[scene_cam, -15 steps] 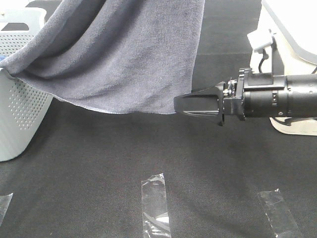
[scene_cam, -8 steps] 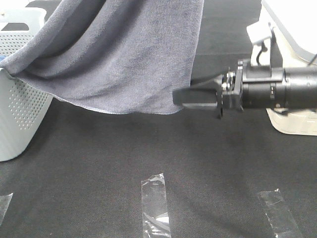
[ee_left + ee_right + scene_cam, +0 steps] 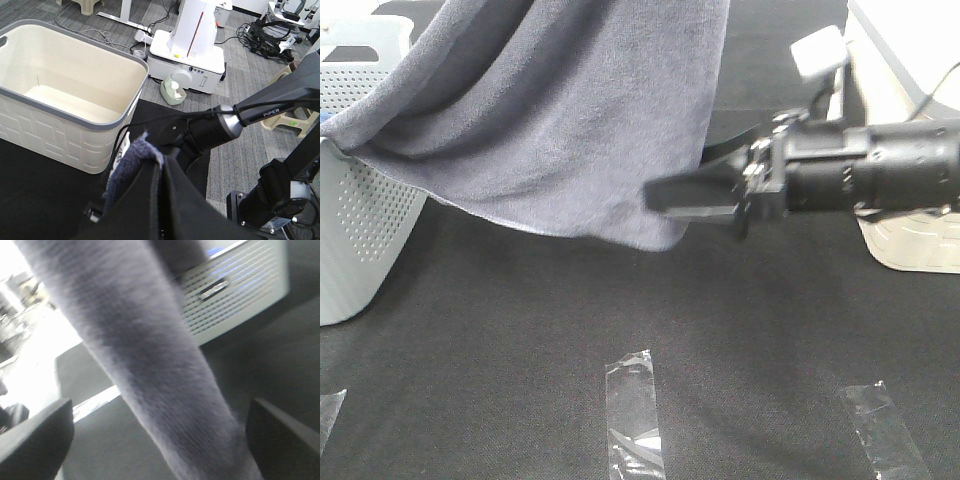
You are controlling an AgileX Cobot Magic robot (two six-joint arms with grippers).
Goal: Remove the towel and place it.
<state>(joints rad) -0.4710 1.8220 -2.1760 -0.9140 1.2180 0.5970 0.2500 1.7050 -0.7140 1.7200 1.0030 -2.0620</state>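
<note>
The slate-grey towel (image 3: pixel 570 120) hangs from above the picture, one end still draped over the rim of the grey perforated basket (image 3: pixel 360 230) at the left. My left gripper (image 3: pixel 159 170) is out of the exterior view; in its wrist view it is shut on a bunched corner of the towel (image 3: pixel 131 167). My right gripper (image 3: pixel 675 180) reaches in from the right, open, at the towel's lower right edge. In the right wrist view a hanging fold of towel (image 3: pixel 160 380) runs between its two spread fingers (image 3: pixel 35 440).
Clear tape strips (image 3: pixel 635 410) (image 3: pixel 880 425) lie on the black table near the front. A cream bin with a grey rim stands at the right edge. The bin also shows in the left wrist view.
My right gripper has moved left and slightly up, from just beside the towel's right edge to straddling its lower right corner. The towel's hem there sags a little lower.
</note>
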